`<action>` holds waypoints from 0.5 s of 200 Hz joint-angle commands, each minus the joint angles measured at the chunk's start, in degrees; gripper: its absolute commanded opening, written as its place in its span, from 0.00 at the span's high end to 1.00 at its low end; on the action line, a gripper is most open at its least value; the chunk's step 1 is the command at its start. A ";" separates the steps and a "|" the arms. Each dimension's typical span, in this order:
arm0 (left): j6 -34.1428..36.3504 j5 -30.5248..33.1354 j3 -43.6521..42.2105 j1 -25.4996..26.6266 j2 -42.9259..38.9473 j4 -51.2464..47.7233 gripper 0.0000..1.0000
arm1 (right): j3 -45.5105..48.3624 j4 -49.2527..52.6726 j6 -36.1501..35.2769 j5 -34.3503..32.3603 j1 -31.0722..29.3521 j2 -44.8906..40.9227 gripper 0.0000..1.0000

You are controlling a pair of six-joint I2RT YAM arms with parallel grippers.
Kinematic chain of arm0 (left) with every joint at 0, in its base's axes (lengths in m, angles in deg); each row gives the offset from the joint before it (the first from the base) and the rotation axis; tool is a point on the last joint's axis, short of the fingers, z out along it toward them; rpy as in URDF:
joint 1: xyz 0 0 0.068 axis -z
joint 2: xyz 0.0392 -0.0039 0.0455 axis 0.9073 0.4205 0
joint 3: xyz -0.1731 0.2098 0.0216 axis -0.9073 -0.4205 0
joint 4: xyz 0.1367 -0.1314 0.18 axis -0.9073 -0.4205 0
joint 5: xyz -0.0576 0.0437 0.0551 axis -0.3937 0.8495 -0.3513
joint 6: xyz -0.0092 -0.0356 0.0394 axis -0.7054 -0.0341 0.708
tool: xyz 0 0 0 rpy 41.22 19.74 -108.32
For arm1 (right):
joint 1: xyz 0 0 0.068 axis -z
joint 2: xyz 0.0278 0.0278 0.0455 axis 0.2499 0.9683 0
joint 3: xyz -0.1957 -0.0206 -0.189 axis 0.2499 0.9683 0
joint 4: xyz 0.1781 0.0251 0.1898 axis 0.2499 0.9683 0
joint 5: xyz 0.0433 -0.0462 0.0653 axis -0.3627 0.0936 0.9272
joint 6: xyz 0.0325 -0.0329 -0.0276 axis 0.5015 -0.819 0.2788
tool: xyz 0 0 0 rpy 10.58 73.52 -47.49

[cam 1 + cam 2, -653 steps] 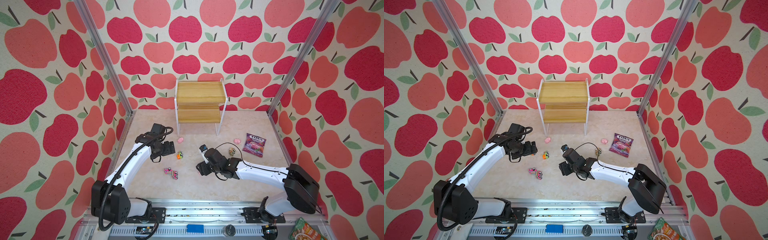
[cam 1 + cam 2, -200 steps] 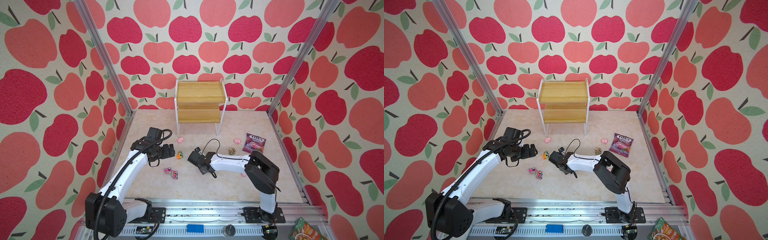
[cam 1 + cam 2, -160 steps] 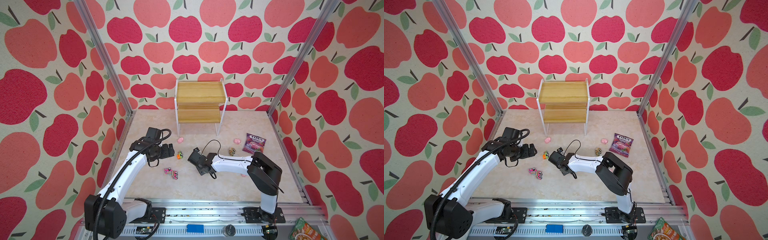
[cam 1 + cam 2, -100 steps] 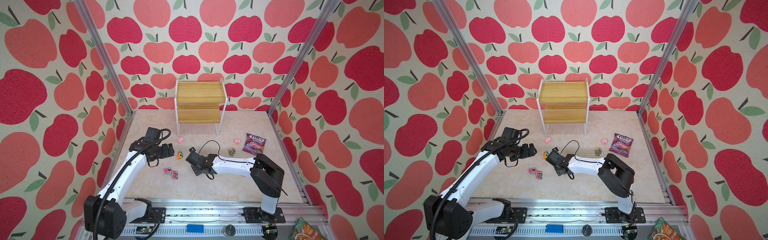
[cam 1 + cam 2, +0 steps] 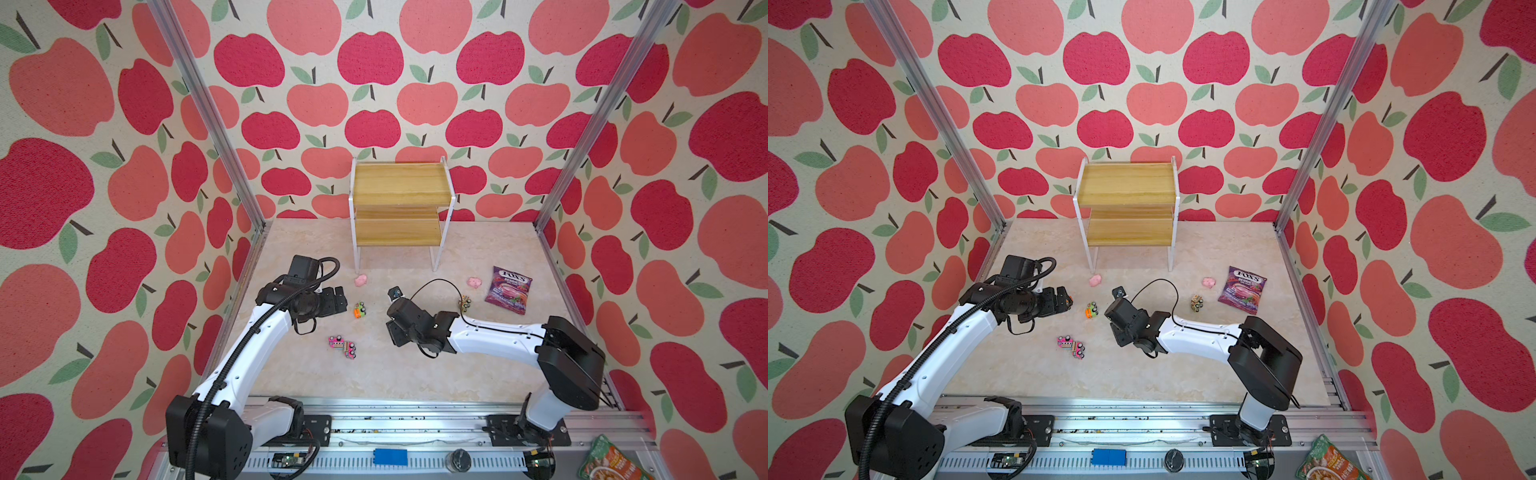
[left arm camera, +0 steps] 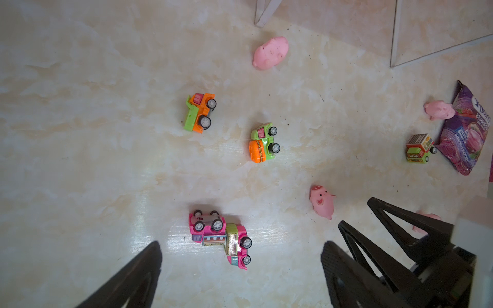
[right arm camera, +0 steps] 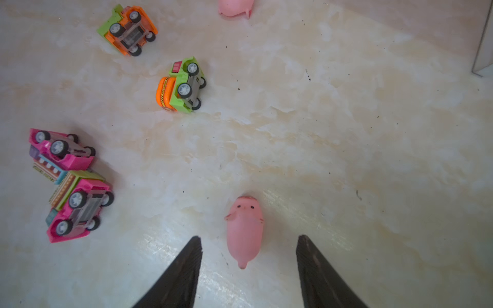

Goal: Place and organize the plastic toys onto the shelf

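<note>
The shelf (image 5: 398,208) (image 5: 1127,208) stands at the back with both wood boards bare. My right gripper (image 7: 249,236) (image 5: 395,330) is open, low over the floor, with a pink pig (image 7: 244,229) (image 6: 321,201) lying loose between its fingers, touching neither. My left gripper (image 6: 242,244) (image 5: 337,297) is open wide and holds nothing. Two pink trucks (image 6: 221,237) (image 5: 343,345) lie tipped together in front of it. An orange truck (image 6: 200,112) and a green truck (image 6: 264,141) (image 5: 360,310) lie nearby. Two more pigs (image 5: 360,280) (image 5: 474,282) sit near the shelf legs.
A purple candy bag (image 5: 509,289) (image 5: 1242,289) lies at the right, with a brown and green truck (image 5: 464,302) (image 6: 418,148) beside it. Apple-print walls close in three sides. A metal rail (image 5: 395,419) runs along the front edge.
The right arm's elbow has swung out to the right while its gripper stayed about in place over the pig. The left arm has barely moved.
</note>
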 commanded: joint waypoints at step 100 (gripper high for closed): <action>-0.15 0.01 -0.86 -0.84 -0.07 0.55 0.04 | 1.37 -4.61 -2.61 6.03 2.00 7.18 0.50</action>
